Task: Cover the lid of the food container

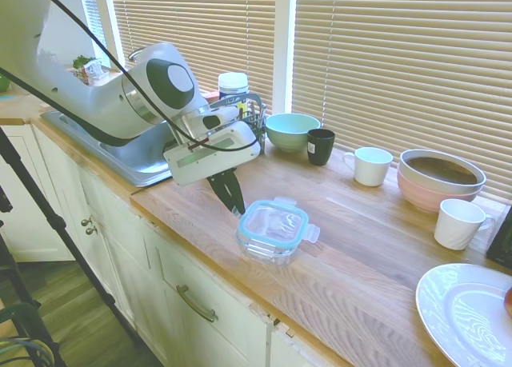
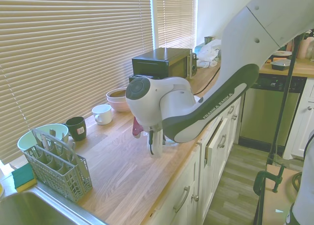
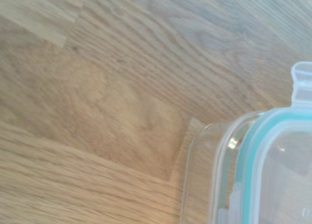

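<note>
free: bare counter (image 1: 376, 247) around lidded container (image 1: 272, 230) | obstacles: mugs (image 1: 372, 165), bowls (image 1: 441, 179) behind, well apart

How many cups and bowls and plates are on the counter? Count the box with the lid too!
Cups: 3, two white and one black
Bowls: 3, one green, one pink, one grey-white
Plates: 1, white
Food container with its lid on top: 1
Total: 8
</note>
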